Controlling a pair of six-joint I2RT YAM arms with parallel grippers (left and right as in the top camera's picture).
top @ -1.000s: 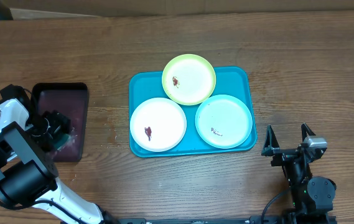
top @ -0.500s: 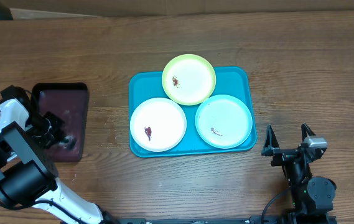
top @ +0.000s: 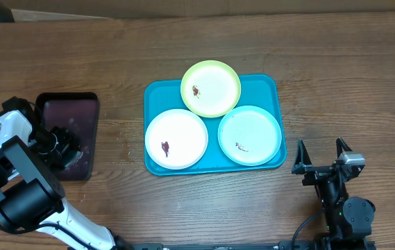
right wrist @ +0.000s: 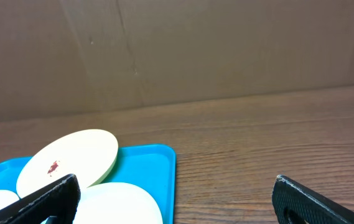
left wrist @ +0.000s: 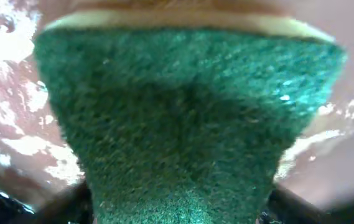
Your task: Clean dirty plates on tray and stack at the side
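Observation:
The turquoise tray (top: pixel 266 87) holds three plates: a yellow-green rimmed one (top: pixel 211 88) at the back, a white one (top: pixel 176 137) front left and a pale mint one (top: pixel 250 134) front right. Each has a small red-brown smear. My left gripper (top: pixel 69 149) is over the dark maroon tray (top: pixel 69 111), shut on a green sponge (left wrist: pixel 183 112) that fills the left wrist view. My right gripper (top: pixel 320 156) is open and empty, right of the turquoise tray's front right corner. The right wrist view shows the yellow-green plate (right wrist: pixel 71 158), the mint plate (right wrist: pixel 121 202) and the tray rim (right wrist: pixel 158 155).
The maroon tray's wet, shiny floor (left wrist: pixel 15 124) shows around the sponge. A cardboard wall (right wrist: pixel 177 50) stands behind the table. Bare wood (right wrist: pixel 276 143) lies to the right of the turquoise tray.
My left gripper has shifted slightly back and forth over the front of the maroon tray with the sponge. The right arm and the plates have not moved.

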